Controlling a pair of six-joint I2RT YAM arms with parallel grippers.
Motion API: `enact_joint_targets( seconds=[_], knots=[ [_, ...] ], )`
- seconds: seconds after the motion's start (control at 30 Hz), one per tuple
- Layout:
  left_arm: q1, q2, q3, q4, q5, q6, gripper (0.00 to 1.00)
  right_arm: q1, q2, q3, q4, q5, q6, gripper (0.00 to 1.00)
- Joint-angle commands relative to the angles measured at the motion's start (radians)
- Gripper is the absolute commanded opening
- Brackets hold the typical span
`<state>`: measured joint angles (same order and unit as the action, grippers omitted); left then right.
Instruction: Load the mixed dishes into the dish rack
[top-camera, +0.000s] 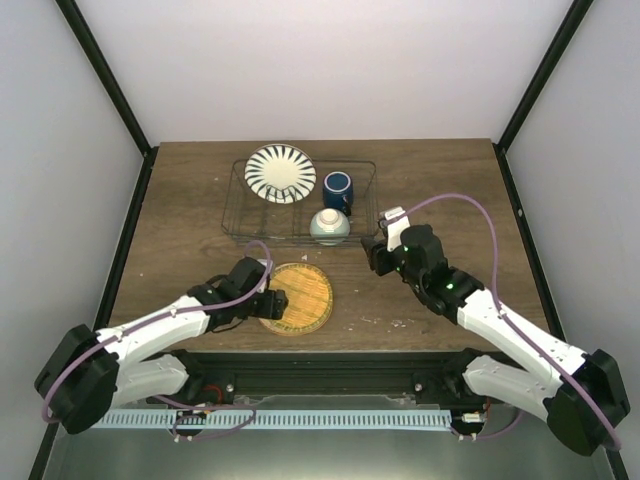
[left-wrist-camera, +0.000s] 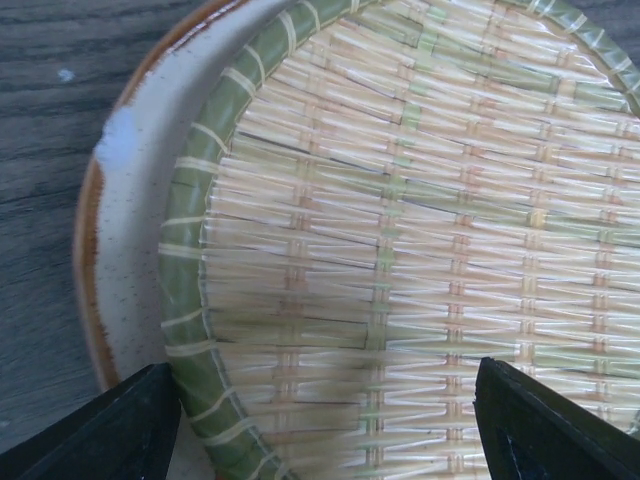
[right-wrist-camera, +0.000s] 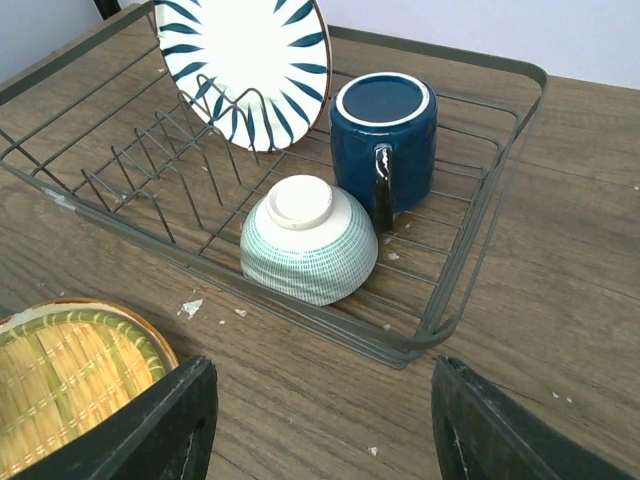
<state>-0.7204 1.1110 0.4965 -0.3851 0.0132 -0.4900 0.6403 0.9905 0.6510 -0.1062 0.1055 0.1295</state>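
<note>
The dark wire dish rack (top-camera: 236, 205) holds the blue-striped white plate (top-camera: 280, 172) standing on edge, the dark blue mug (top-camera: 337, 187) upside down, and the mint-green bowl (top-camera: 329, 227) upside down. A straw-coloured woven-pattern plate (top-camera: 305, 290) lies on the table in front of the rack, on a cream speckled plate (left-wrist-camera: 135, 250) with an orange-brown rim. My left gripper (top-camera: 274, 302) is open just above the woven plate (left-wrist-camera: 400, 200) at its left edge. My right gripper (top-camera: 383, 240) is open and empty, over bare wood by the rack's near right corner (right-wrist-camera: 450, 52).
The right wrist view shows the bowl (right-wrist-camera: 310, 240), mug (right-wrist-camera: 385, 130) and striped plate (right-wrist-camera: 245, 50) in the rack, and the stacked plates (right-wrist-camera: 60, 370) at lower left. Small white crumbs lie on the wood. Black frame posts and white walls bound the table.
</note>
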Motion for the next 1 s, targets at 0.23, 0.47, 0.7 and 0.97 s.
enact_joint_targets(
  seconds=[0.23,0.47,0.7,0.97],
  knots=[
    [-0.041,0.135,-0.047,0.145,0.034,-0.03,0.82,0.028,-0.013,-0.005,-0.069,0.02,0.061,0.59],
    [-0.054,0.17,-0.087,0.237,0.053,-0.067,0.44,0.032,0.0,-0.016,-0.072,0.023,0.057,0.59],
    [-0.054,0.129,-0.1,0.223,0.041,-0.079,0.16,0.033,0.005,-0.023,-0.075,0.016,0.056,0.59],
    [-0.054,0.017,-0.128,0.209,0.049,-0.107,0.0,0.035,0.001,-0.02,-0.105,-0.004,0.117,0.62]
  ],
)
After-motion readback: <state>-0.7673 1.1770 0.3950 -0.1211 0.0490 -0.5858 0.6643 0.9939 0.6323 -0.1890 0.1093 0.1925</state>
